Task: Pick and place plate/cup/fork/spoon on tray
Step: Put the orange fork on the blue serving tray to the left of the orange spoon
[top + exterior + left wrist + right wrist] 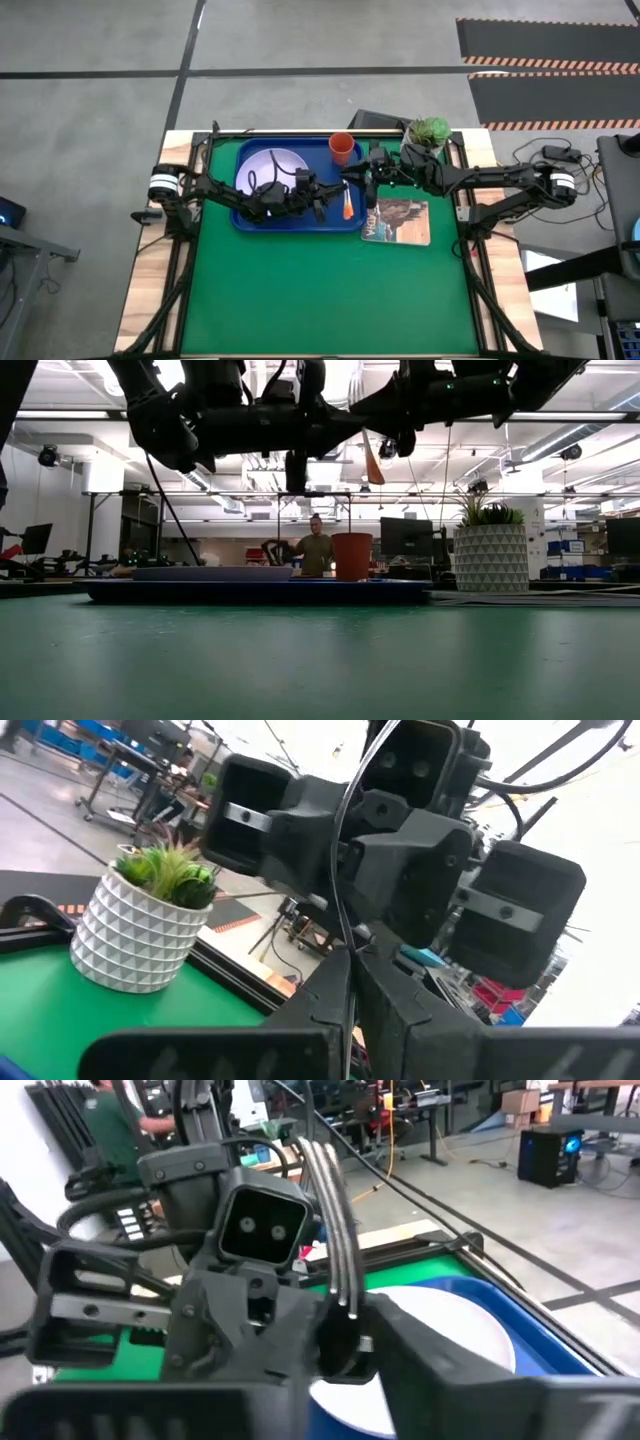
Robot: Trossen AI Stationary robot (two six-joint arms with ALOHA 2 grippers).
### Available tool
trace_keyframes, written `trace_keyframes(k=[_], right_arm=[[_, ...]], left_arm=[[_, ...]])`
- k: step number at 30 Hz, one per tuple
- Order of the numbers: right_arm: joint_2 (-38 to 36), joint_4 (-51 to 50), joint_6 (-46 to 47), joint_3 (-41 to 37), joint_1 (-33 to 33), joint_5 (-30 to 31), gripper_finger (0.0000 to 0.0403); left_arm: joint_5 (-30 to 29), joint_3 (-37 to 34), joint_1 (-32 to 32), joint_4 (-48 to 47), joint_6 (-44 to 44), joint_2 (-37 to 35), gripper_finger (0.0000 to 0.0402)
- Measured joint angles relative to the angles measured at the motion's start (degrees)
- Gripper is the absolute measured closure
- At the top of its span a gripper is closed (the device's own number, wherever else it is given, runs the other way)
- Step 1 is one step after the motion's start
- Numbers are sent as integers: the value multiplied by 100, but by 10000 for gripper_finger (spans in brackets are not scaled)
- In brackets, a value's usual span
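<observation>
On the green worktop (pixel 320 290), nearest lies a booklet (pixel 397 222). Behind it, over the right end of the tray (pixel 290 216), an orange-handled utensil (pixel 347 207) hangs between the left gripper (pixel 333 197), fingers pressed together, and the right gripper (pixel 368 190), whose fingers we cannot tell. Fork or spoon, we cannot tell. The plate (pixel 275 163) lies in the tray, the cup (pixel 341 148) in its far right corner. A plant pot (pixel 428 133) stands beyond.

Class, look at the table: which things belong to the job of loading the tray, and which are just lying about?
Job: tray, plate, cup, orange-handled piece of cutlery (fork or spoon, cannot tell).
Lying about: plant pot, booklet, green mat.
</observation>
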Motion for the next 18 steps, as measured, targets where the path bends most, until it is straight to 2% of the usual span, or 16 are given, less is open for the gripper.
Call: trace_keyframes(k=[4,12,18], right_arm=[[26,29,82,24,-2,-3,382],[141,167,423,11,-92,-34,393],[428,499,837,-7,-249,-301,394]], left_arm=[[-151,-4,4,-3,-2,0,401],[-176,-22,11,-58,-4,4,401],[-185,-65,53,-146,-22,4,401]])
